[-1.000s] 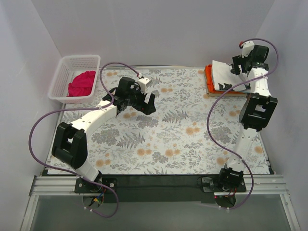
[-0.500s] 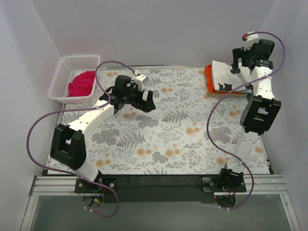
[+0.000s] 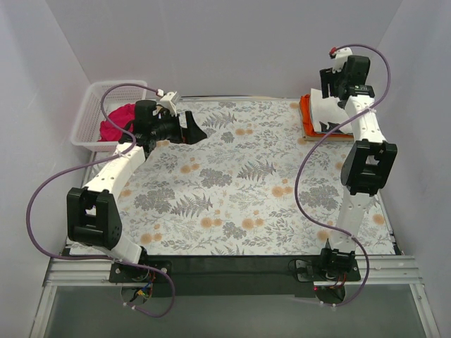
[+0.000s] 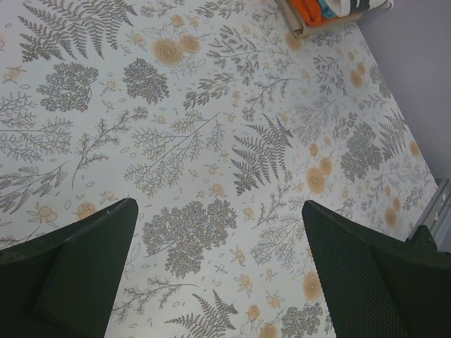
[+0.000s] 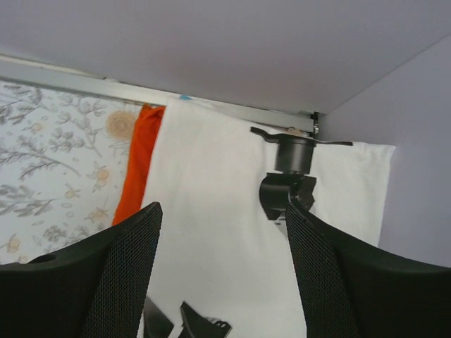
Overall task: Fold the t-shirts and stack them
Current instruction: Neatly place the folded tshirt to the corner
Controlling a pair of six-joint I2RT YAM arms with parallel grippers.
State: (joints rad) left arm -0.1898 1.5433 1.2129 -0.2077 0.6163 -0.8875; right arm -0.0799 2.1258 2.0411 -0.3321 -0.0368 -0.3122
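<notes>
Well back in the far right corner of the desk (image 3: 246,201), the off-white shirt (image 3: 325,114) lies folded flat on top of a stack. An orange shirt (image 3: 304,115) is beneath it, showing as a narrow strip along the stack's left side. That strip and the off-white shirt's left edge both run from the far edge of the desk toward the near one, slightly slanted. A dark print sits along the shirt's near edge. The right arm crosses over the shirt's right part, so its long axis cannot be told with certainty. In the left wrist view a tan shirt (image 4: 299,27) shows at the bottom of the stack.

The right pincer (image 5: 222,211) hangs over the off-white shirt close to the far edge. Its two black fingers are spread wide with only cloth showing below them, and they grip nothing.

The left pincer (image 4: 218,208) is on the far left part of the desk, just beside a white basket (image 3: 113,85) standing in the far left corner. Its fingers are also spread wide and empty, with bare flowered desk covering between them. It points toward the right side of the desk.

A magenta shirt (image 3: 116,121) lies bunched inside the basket, unfolded.
</notes>
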